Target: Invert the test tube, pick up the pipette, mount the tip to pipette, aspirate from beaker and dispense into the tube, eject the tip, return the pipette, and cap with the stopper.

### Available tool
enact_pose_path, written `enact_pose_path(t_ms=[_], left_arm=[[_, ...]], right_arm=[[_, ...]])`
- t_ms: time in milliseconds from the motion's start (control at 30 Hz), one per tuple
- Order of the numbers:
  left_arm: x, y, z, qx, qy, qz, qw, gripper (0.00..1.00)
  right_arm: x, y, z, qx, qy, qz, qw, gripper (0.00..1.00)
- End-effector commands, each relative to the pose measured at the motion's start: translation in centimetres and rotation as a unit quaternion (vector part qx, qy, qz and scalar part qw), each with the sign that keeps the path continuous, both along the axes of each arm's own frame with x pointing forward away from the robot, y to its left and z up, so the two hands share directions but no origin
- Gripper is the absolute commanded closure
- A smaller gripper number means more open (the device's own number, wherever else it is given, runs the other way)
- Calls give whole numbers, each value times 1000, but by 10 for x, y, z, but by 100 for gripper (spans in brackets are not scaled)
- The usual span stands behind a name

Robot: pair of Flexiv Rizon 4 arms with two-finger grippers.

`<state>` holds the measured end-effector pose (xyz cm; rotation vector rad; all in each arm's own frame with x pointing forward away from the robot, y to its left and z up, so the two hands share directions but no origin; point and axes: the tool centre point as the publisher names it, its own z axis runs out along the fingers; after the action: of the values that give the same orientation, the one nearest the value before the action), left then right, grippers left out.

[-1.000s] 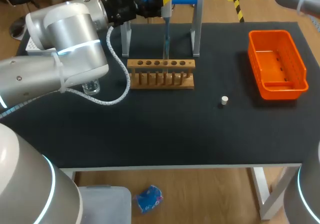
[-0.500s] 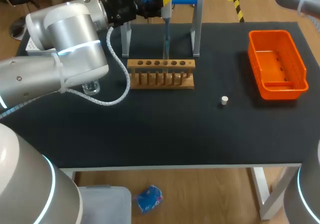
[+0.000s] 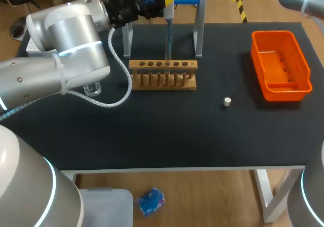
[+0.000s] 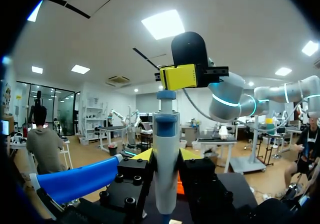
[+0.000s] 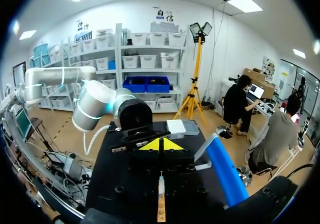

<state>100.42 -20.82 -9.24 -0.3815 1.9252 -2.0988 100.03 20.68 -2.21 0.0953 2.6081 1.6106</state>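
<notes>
At the black surface's [image 3: 167,136] far edge, the jaws of the left gripper [image 4: 166,180] are clamping an upright white-and-blue pipette [image 4: 166,134] behind the slotted wooden rack [image 3: 163,75], while the right gripper [image 4: 183,77], jaws pressed together, is hanging just above its top.

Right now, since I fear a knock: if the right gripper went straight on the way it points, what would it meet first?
Probably the pipette, at its top: the right gripper sits just above it, pointing more level than down, while the left gripper holds it. Whether they touch is unclear.
</notes>
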Motion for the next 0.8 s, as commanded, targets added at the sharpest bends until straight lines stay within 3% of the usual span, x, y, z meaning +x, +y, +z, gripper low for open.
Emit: enact_pose_path(t_ms=[33,600,800], left_arm=[[1,-1,3,-2,-1,3,1000,100],[1,-1,3,-2,-1,3,1000,100],[1,-1,3,-2,-1,3,1000,100]], right_arm=[[-1,-1,-7,-1,3,2,1000,100],[-3,-2,-20,-4,20,0,1000,100],[-4,-3,-6,6,10,1,1000,100]])
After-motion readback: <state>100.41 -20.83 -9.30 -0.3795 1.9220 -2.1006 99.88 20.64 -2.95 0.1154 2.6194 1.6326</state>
